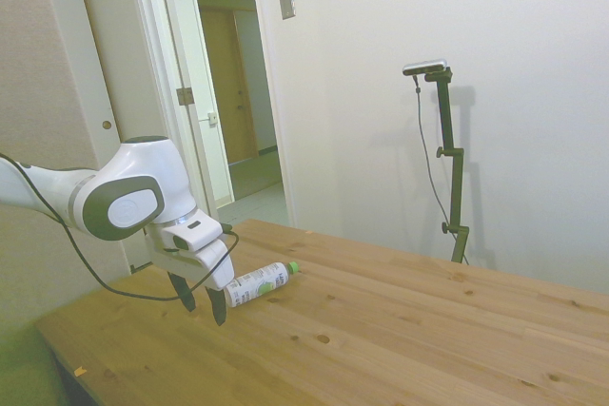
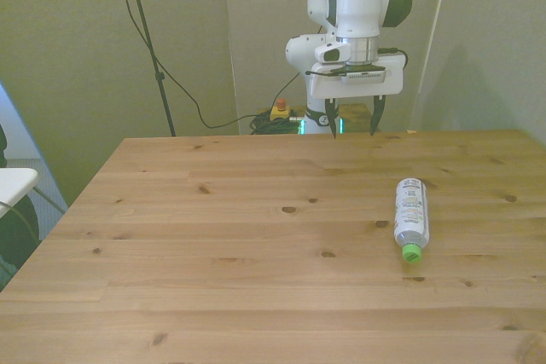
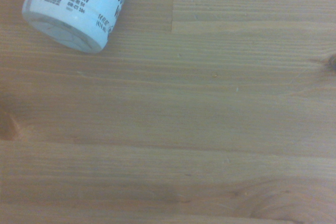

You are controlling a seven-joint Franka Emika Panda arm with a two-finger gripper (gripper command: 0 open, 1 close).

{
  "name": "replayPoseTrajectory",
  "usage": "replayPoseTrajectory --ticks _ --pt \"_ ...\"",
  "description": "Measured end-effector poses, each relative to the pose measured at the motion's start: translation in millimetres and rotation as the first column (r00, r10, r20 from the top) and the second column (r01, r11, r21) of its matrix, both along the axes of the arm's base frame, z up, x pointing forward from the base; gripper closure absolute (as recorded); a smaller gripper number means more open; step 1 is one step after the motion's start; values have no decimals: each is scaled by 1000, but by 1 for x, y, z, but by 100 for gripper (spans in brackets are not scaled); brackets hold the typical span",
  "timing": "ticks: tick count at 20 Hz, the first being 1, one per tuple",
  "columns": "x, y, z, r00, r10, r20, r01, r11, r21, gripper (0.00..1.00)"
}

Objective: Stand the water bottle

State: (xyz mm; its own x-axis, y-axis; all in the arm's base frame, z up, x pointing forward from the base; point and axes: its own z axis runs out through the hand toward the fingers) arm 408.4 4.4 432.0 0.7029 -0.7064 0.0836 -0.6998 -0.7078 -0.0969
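I see the gripper (image 2: 351, 122) hanging with jaws spread wide, holding nothing — the water bottle (image 2: 411, 217) lies flat on the wooden table (image 2: 213, 245), untouched.

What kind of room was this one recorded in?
Probably an office or lab room fitted out for robot recording: a bare wooden table, plain walls, an open doorway onto a corridor, and one water bottle lying by the gripper.

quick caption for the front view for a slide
Open gripper hangs above the table's far edge; the bottle lies on its side, untouched, cap toward the camera.
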Motion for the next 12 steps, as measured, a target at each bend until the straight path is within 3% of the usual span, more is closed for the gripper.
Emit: replayPoseTrajectory --ticks 5,12 --pt "14 9 2 997 -69 24 68 998 12 0" --pt "78 50 11 983 -158 89 153 986 66 0"
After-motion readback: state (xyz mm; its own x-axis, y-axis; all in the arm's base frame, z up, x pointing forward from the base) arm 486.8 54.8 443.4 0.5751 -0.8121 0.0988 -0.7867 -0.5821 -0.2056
